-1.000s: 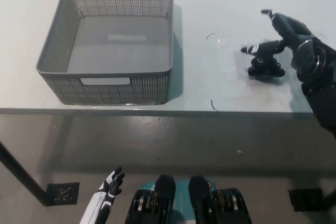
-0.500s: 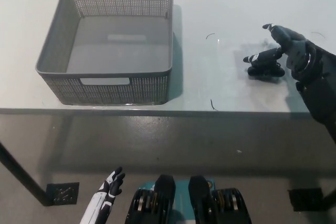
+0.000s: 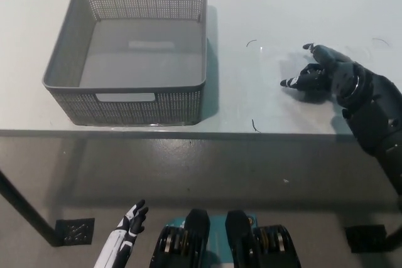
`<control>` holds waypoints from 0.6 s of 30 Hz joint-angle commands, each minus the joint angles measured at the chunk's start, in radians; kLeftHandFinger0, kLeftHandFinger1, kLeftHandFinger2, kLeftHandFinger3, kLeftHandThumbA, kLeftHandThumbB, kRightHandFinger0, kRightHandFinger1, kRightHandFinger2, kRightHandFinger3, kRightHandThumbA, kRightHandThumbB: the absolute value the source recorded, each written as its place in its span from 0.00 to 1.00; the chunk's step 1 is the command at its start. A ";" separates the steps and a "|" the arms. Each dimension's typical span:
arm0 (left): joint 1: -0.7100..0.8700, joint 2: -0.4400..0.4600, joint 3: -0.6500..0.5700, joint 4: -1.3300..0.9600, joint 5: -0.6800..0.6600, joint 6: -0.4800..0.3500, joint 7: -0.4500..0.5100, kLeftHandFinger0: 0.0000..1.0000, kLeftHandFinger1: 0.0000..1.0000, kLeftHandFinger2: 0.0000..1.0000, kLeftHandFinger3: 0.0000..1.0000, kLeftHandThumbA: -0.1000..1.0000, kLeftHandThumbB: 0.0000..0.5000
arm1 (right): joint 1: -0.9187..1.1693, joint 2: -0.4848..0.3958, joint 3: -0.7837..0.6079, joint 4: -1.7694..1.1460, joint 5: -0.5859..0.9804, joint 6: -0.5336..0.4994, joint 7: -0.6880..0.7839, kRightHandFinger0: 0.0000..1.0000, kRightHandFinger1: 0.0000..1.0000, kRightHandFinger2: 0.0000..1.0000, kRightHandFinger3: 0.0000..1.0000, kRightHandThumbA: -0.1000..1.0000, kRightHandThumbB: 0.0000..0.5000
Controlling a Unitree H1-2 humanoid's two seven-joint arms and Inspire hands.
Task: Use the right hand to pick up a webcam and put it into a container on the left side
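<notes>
The black webcam [image 3: 306, 83] sits on the white table [image 3: 264, 17] at the right, largely covered by my black right hand [image 3: 326, 75], which lies over it from the right. Black on black hides how the open hand lies over it. The grey perforated basket [image 3: 69, 86] stands at the table's left with nothing inside, well apart from the webcam. My white left hand [image 3: 130, 223] hangs open below the table's front edge at the lower left.
The table's front edge [image 3: 188, 132] runs across the middle of the picture, with dark floor below it. Bare tabletop lies between the basket and the webcam. A few thin dark marks [image 3: 254, 125] show on the surface there.
My right hand has come down and toward the front edge, from above and behind the webcam onto it. The left hand and basket have not moved.
</notes>
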 commanded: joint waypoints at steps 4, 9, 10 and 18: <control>-0.023 0.012 0.002 -0.035 0.004 -0.008 -0.007 1.00 1.00 1.00 1.00 1.00 0.12 | -0.058 0.016 -0.012 0.059 0.035 -0.031 -0.039 1.00 1.00 1.00 1.00 0.83 0.98; -0.028 0.012 0.005 -0.027 -0.005 -0.018 -0.009 1.00 1.00 1.00 1.00 1.00 0.15 | -0.052 0.021 -0.001 0.132 0.039 -0.060 -0.052 1.00 1.00 1.00 1.00 0.81 0.95; -0.027 0.014 0.006 -0.028 -0.009 -0.020 -0.012 1.00 1.00 1.00 1.00 1.00 0.14 | -0.050 0.021 0.007 0.141 0.033 -0.062 -0.060 1.00 1.00 1.00 1.00 0.80 0.95; -0.036 0.021 0.013 -0.034 -0.003 -0.018 -0.006 1.00 1.00 1.00 1.00 1.00 0.08 | -0.055 0.007 0.069 0.177 -0.009 -0.047 -0.079 1.00 1.00 1.00 1.00 0.70 0.88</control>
